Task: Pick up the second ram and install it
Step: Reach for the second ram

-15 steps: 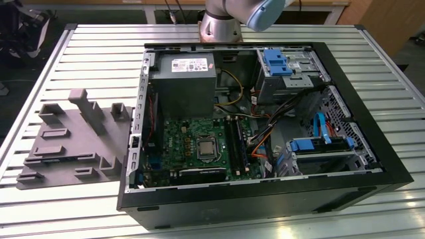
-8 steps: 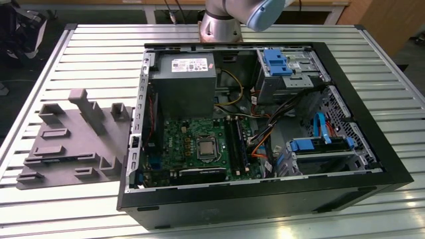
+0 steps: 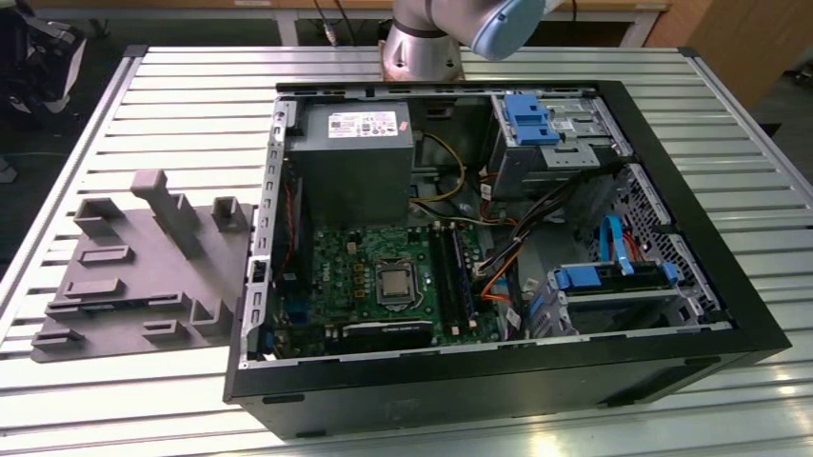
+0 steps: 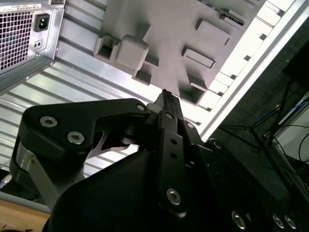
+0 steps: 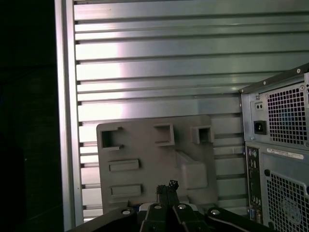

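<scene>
**Gripper over the fixture, stick not yet taken**

One black two-fingered gripper (image 4: 165, 96) is hovering above the grey moulded plastic fixture (image 3: 152, 286) in the second wrist view. It is clear of the fixture, and its fingers are pressed together with nothing showing between them.

The second ram (image 3: 114, 307), a thin dark bluish-green memory stick, is lying in a pocket of that fixture. The fixture is sitting on the slatted aluminium table (image 3: 178, 105), to the exterior view's left of the open black computer case (image 3: 508, 381).

I am judging this as the approach to the pick-up, with no grasp made and the install not begun. A grasp would call for the fingers parting, squaring up to the stick's thin long faces, and coming down straight and gently.

Count:
- one gripper, one fixture and one case;
- one loose stick that I can make out;
- one grey metal power supply box (image 3: 349, 162);
- two blue plastic drive brackets (image 3: 527, 119);
- long black memory slots (image 3: 454, 271) on the green board, packed too tightly for me to count.
</scene>
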Controlling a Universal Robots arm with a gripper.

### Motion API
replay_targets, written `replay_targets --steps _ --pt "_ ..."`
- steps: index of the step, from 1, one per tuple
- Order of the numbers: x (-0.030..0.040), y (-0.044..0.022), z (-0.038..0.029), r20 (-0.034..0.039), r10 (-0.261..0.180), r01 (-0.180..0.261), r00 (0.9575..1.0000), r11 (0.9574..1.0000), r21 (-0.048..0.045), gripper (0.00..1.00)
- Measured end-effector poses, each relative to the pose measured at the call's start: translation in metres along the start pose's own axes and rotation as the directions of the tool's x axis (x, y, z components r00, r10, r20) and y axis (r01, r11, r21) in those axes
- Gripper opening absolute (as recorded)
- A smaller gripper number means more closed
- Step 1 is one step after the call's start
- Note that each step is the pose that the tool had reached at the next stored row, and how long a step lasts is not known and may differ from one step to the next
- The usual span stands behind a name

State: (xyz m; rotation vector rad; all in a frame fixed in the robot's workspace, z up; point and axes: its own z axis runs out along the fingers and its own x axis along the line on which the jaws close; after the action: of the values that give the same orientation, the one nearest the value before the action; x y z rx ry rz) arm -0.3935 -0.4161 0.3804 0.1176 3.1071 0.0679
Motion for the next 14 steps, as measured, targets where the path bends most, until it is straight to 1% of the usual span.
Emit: replay_targets --steps 14 --pt "0.0065 -0.0012 0.0016 -0.0001 0.000 0.000 1.0000 1.0000 0.0000 0.11"
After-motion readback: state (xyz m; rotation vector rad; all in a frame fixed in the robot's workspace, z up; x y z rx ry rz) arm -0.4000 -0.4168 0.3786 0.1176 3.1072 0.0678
